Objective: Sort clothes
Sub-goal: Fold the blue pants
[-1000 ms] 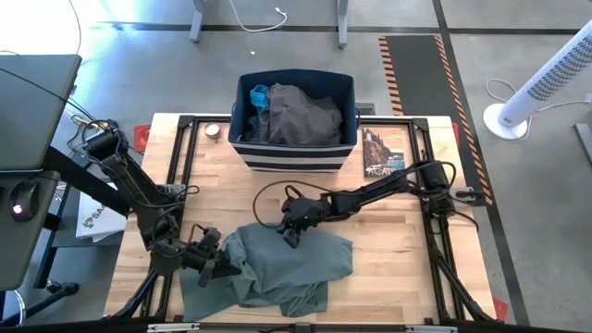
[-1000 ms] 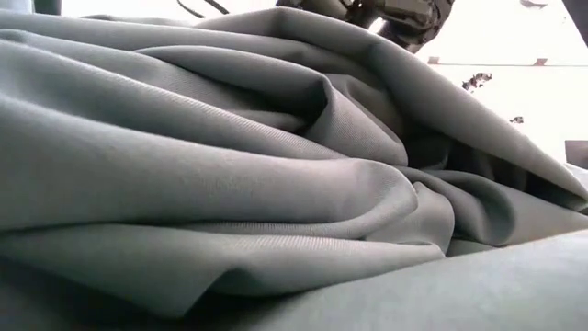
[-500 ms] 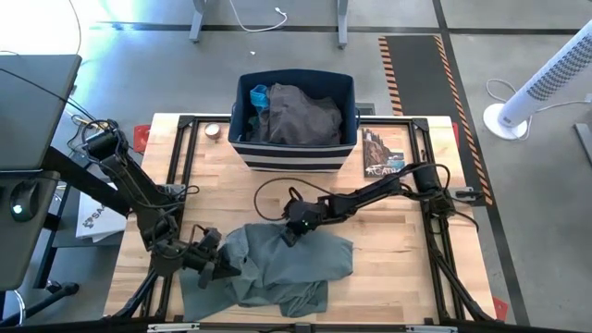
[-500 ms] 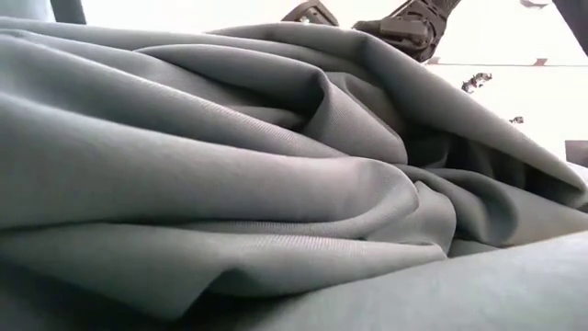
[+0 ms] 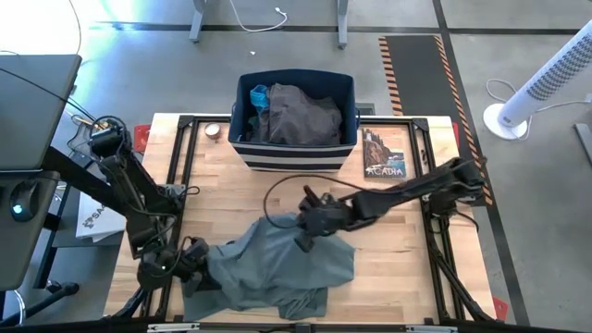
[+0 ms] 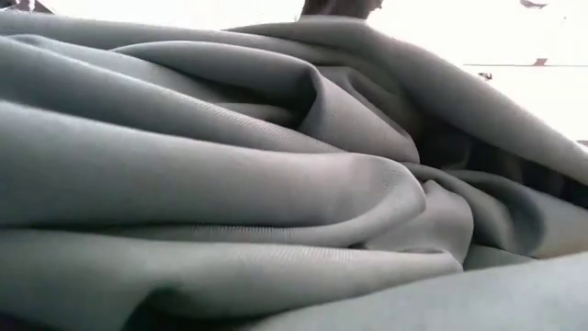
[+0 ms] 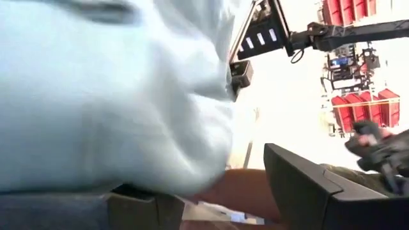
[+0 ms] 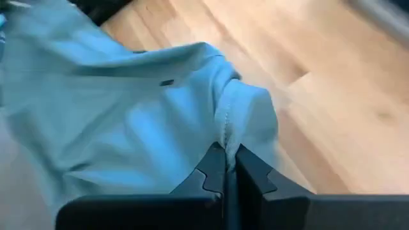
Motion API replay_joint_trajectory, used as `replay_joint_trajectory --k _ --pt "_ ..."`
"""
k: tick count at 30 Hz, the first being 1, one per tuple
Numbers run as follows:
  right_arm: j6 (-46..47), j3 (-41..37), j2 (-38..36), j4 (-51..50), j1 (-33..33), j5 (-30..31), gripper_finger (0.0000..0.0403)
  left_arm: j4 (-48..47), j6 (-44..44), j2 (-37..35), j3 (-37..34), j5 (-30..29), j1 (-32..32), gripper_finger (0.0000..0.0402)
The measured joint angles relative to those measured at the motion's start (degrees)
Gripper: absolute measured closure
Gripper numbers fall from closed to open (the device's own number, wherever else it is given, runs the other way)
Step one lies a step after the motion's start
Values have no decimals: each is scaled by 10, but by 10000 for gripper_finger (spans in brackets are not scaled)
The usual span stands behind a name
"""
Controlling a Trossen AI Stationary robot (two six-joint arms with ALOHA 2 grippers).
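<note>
The grey-green shirt lies crumpled on the near middle of the table and fills the low view. My right gripper hangs over its far edge, shut on it. My left gripper stands open at the shirt's left edge, with cloth bunched close by one finger. Dark grey-brown trousers and a bright blue piece lie in the navy bin. My right gripper pinches a raised fold at the shirt's far edge between its two fingers, slanting down from the table's right. That edge is drawn up into a peak, and the rest of the shirt lies on the table. My left gripper: whether the finger touches the cloth I cannot tell.
The striped navy bin stands at the table's far middle. A picture book lies to its right and a small round object to its left. Bare wood shows right of the shirt. A black frame runs along the table's sides.
My right gripper has taken hold of the shirt's far edge, then risen and gone a little toward the table's right, pulling that edge up into a peak. My left gripper has drawn back from the shirt toward the table's left edge. The shirt's near part has stayed down.
</note>
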Motion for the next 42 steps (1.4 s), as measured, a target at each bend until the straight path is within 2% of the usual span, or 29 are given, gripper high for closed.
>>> replay_joint_trajectory --k 4,11,14,17,20,23,26,30,35,39,42 --pt "38 44 -48 -108 36 48 400 -3 -11 0 0 -2 -13 208" --pt "203 104 -76 -346 98 48 400 -30 -12 0 0 -18 -4 211" --pt "266 110 -77 -405 114 10 400 -51 -13 0 0 -16 -1 211" --pt "302 103 -76 -417 125 -43 399 -65 -19 0 0 -5 1 211" --pt "341 103 -75 -420 138 -27 397 -85 -65 0 0 -4 1 211" --pt "355 103 -75 -420 144 -21 396 -100 -158 0 0 -2 4 211" --pt "357 103 -75 -419 145 -13 395 -112 -241 0 0 27 20 211" --pt "349 103 -75 -415 145 -1 395 -96 -249 9 0 54 67 211" --pt "324 103 -75 -413 145 -1 394 -100 -253 52 0 72 124 211" --pt "302 103 -74 -413 145 -2 394 -103 -244 91 5 107 145 212" --pt "279 103 -74 -411 145 -9 393 -133 -229 107 22 102 149 216"
